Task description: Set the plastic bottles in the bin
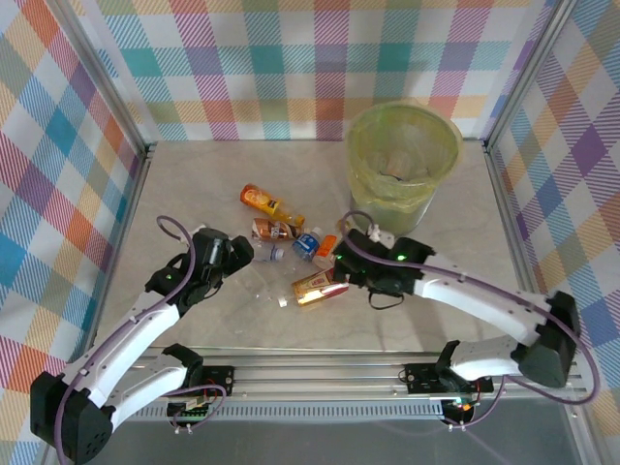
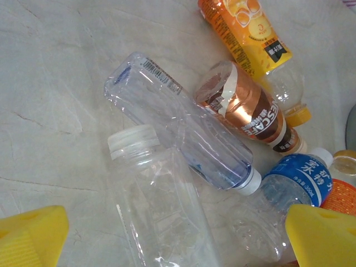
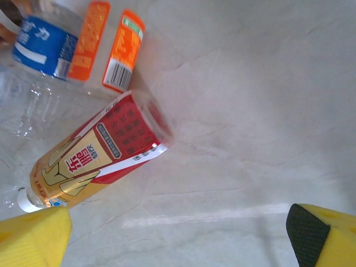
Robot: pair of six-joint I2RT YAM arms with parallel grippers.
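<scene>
While both arms are reaching into the pile of plastic bottles (image 1: 274, 232) at mid-bench (image 1: 194, 184), neither is holding anything.

Left fingers (image 2: 30, 236) are standing wide open and hovering over two clear bottles. The capped clear bottle (image 2: 158, 211) is lying between them, and the second clear bottle (image 2: 183, 130) is lying crosswise just past its cap. Beyond those, the copper-label bottle (image 2: 245, 108) is lying beside the orange-label bottle (image 2: 245, 30). The blue-label bottle (image 2: 297, 181) is sitting close to one finger.

Right fingers (image 3: 33, 239) are also spread fully open and gripping nothing. The red-and-gold bottle (image 3: 97, 153) is lying on its side, toward one finger, with mostly bare bench between the tips. Past it, a small orange-labelled bottle (image 3: 108, 47) is lying next to the blue-label one.

The bin (image 1: 387, 208) is standing upright at the far right of the bench, just beyond the right arm and well apart from the left. Its yellow-green liner is draping over the rim. Something pale is lying inside; I can't tell what.
</scene>
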